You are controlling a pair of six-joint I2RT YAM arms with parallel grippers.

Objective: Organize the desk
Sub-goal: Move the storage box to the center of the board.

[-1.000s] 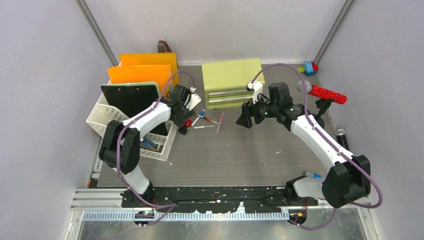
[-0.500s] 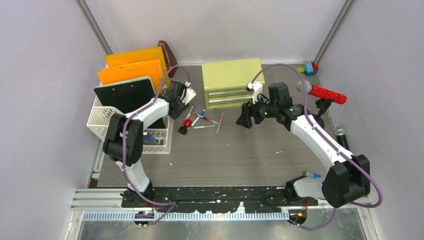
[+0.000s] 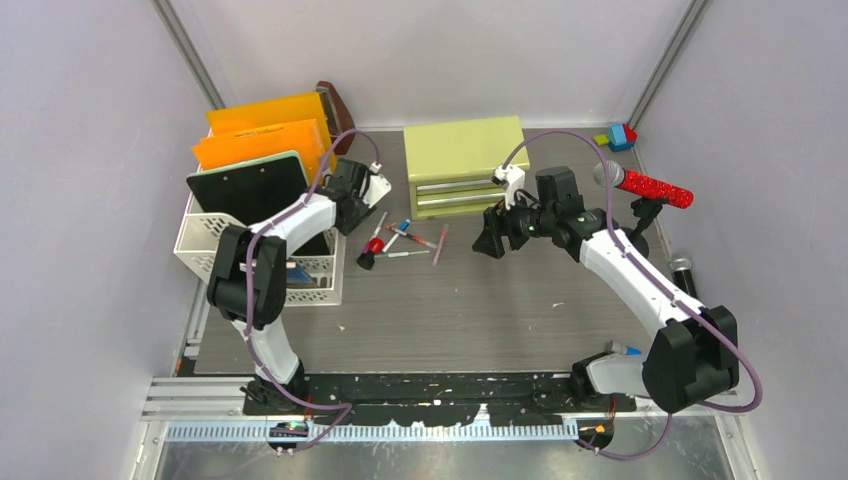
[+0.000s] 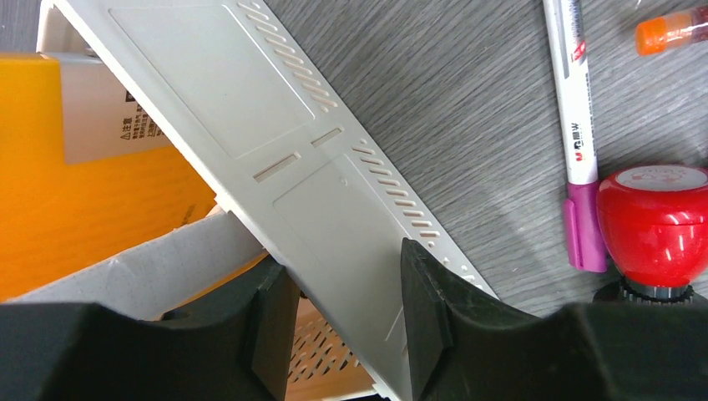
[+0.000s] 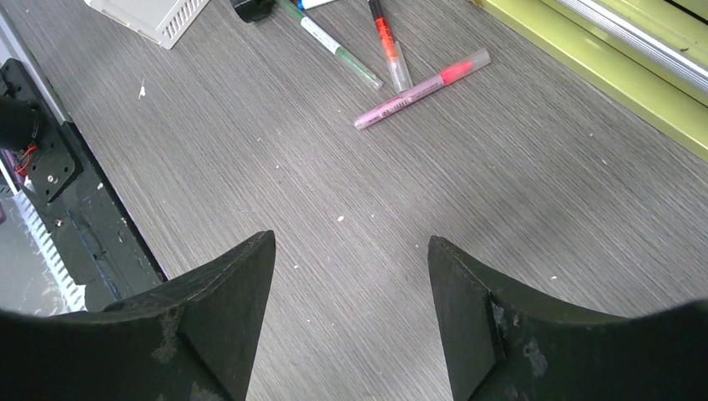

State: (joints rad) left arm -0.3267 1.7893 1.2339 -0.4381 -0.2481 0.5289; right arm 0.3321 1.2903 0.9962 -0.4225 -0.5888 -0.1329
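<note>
The desk is a dark wood-grain top. At its left stands a white perforated basket holding orange folders and a black clipboard. My left gripper straddles the basket's right wall, one finger inside and one outside, both touching it. Beside it lie a red stamp and a purple-capped marker. Several pens lie loose mid-desk. My right gripper hovers open over bare desk, a pink pen beyond it.
A yellow-green drawer cabinet stands at the back centre. A red glitter microphone on a stand and a black microphone are at the right. Toy blocks sit in the far right corner. Grey walls close in both sides.
The basket has swung from skewed to square with the desk's left edge, shifting left with the left gripper. The left jaws have narrowed onto its wall. The right arm has not moved.
</note>
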